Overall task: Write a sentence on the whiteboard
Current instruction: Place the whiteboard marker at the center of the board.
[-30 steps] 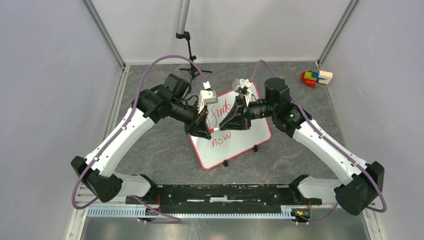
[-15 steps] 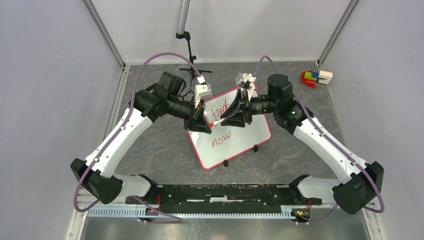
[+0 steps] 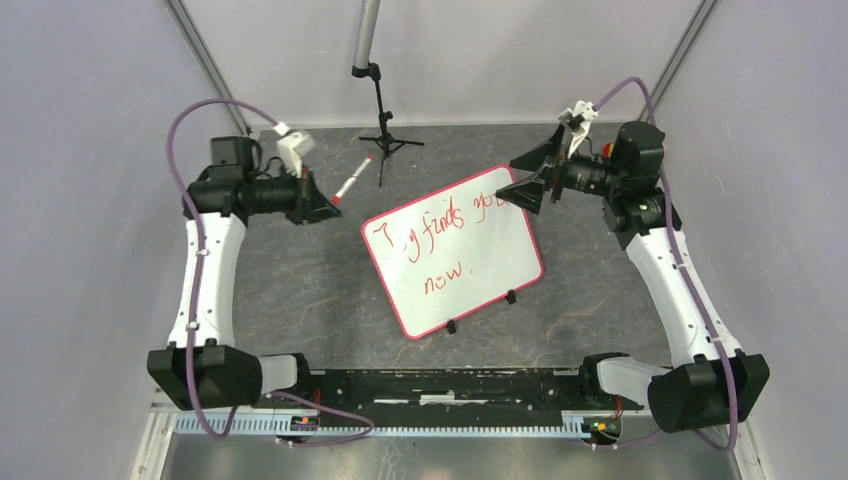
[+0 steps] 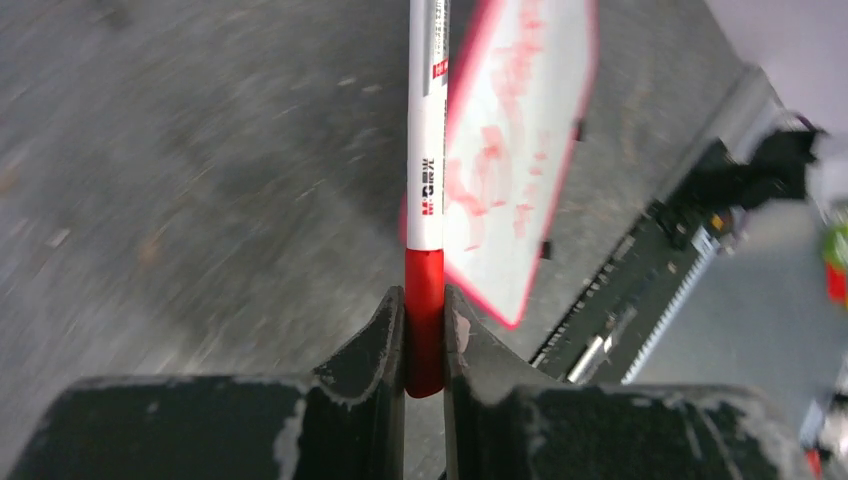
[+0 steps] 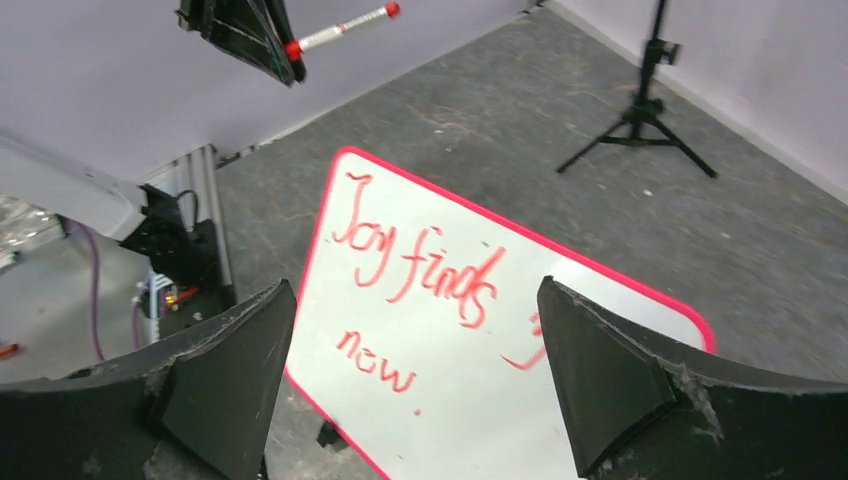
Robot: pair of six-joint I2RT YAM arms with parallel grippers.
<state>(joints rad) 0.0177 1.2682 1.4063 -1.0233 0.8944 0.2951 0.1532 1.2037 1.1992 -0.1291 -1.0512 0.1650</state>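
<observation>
Centre frame, the whiteboard [image 3: 500, 258] with its red sentence [image 3: 440, 226] lies beside the wide-open right claw [image 3: 508, 181]. The left claw [image 3: 326, 204], upper left, pinches a marker [image 3: 352, 181]. Grey desk [image 3: 300, 290], pale walls [image 3: 90, 150].

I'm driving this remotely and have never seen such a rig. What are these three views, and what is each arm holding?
Two white robot arms are bolted at the near edge of a grey table. The overhead view looks down from behind them; the other two come from a camera on each wrist, so that arm's own black pincer fills the bottom. On the table sits a whiteboard with a red frame; the sentence on it is red handwriting, roughly "Joy finds ... now." A black tripod stands at the far edge. The left pincer is shut on a red-and-white marker, away from the board. The right pincer is open and holds nothing.
</observation>
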